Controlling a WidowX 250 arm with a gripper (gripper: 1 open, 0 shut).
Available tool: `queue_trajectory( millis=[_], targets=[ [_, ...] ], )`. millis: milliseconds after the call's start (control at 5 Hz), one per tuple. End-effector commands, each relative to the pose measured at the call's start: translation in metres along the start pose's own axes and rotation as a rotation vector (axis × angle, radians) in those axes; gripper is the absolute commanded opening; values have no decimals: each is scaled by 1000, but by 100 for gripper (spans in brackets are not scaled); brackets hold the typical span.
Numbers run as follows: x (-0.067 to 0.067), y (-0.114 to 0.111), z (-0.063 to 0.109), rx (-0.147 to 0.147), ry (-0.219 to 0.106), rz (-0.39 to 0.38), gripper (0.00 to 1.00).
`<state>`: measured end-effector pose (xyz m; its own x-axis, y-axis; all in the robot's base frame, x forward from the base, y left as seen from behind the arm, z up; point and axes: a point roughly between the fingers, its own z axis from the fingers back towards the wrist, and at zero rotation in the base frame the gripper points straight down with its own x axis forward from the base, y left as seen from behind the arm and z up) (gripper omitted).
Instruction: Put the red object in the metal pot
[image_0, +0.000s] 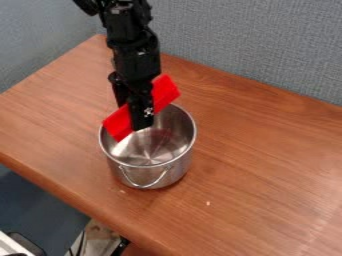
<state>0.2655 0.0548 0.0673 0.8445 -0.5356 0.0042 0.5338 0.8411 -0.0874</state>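
Observation:
The red object (138, 107), a long flat bright red block, hangs tilted over the far-left rim of the metal pot (150, 150), its lower end just above or at the rim. My black gripper (138, 100) comes down from above and is shut on the red object near its middle. The shiny steel pot stands upright on the wooden table, and its inside looks bare. Its thin wire handle shows at the front.
The brown wooden table (254, 170) has its front edge running diagonally at lower left, with floor clutter (94, 240) beyond it. A grey-blue wall (267, 40) stands behind the table.

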Motion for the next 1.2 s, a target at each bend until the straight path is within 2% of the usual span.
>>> queue_trajectory(
  millis=[0,200,600,800,1000],
  targets=[
    [4,-8,27,1,-26,-79,0],
    [4,-16,38,-35,-11,-131,0],
    [4,-42,27,-14,19,-254,0],
    [5,-37,27,-10,26,-273,0],
    [5,-31,33,-4,23,-290,100]
  ],
)
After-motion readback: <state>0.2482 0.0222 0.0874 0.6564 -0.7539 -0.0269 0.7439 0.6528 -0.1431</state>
